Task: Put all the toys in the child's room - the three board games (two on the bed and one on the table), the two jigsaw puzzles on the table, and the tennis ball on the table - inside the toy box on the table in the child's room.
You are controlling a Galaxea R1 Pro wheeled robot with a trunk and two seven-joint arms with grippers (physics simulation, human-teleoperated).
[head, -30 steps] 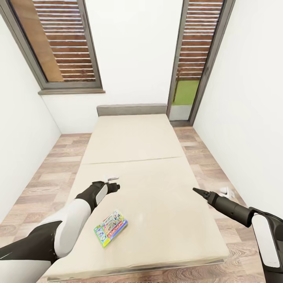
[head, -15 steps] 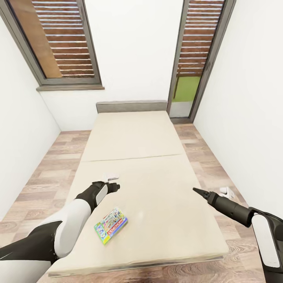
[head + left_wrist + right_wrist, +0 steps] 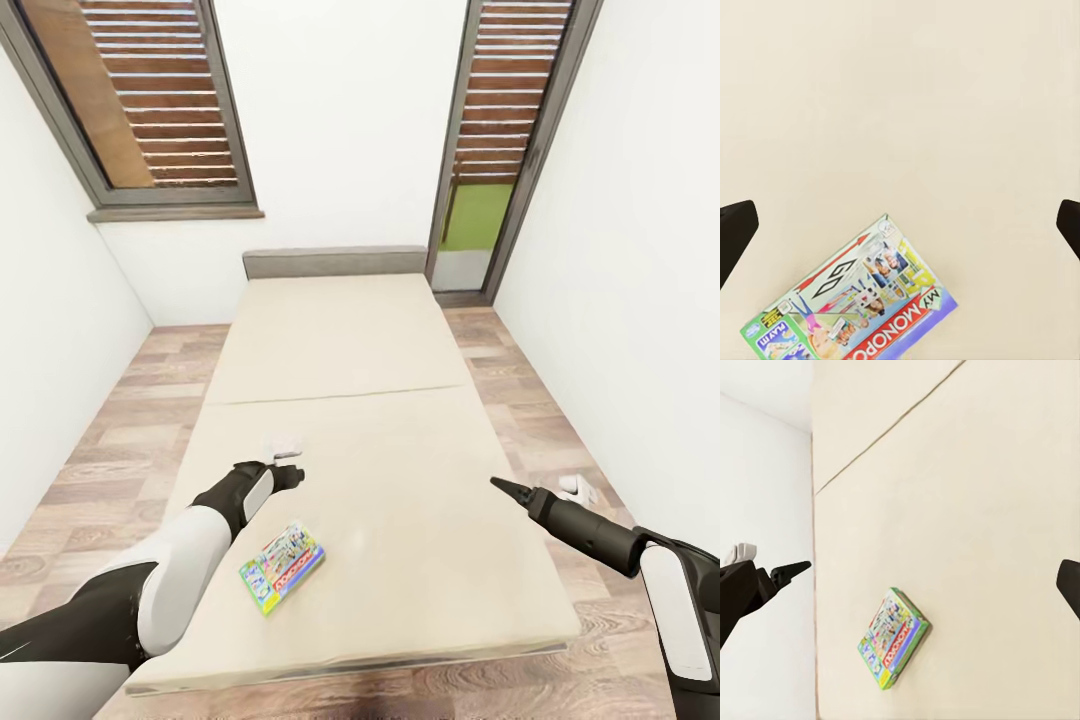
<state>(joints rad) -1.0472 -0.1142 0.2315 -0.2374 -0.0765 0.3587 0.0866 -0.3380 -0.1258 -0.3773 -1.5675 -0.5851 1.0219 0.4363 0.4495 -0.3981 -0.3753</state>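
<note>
1 board game [image 3: 283, 564], a flat colourful card box lettered "MY MONOPOLY" in the left wrist view [image 3: 851, 311], is lying face up and skewed on the bed [image 3: 400, 520], on the near half of the plain beige mattress toward the robot's left side. Judging by the look, it is handling as light and stiff, with a glossy lid that is probably slippery, and it is sitting flush on a soft mattress, so there is no gap under it. Best hold is likely across the short width, pinching the 2 long edges near the middle so it is not tipping; pressing down a bit into the mattress may be helping the fingers get under. Left gripper [image 3: 292, 474] is hovering just beyond the box, apart from it, fingers spread wide and holding nothing, the 2 dark tips showing at the wrist view's sides. Right gripper [image 3: 500, 487] is hanging over the right part of the bed, well apart from the box, fingers also looking open and empty. Wood-plank floor [image 3: 120, 440] is showing on both sides of the bed.
</note>
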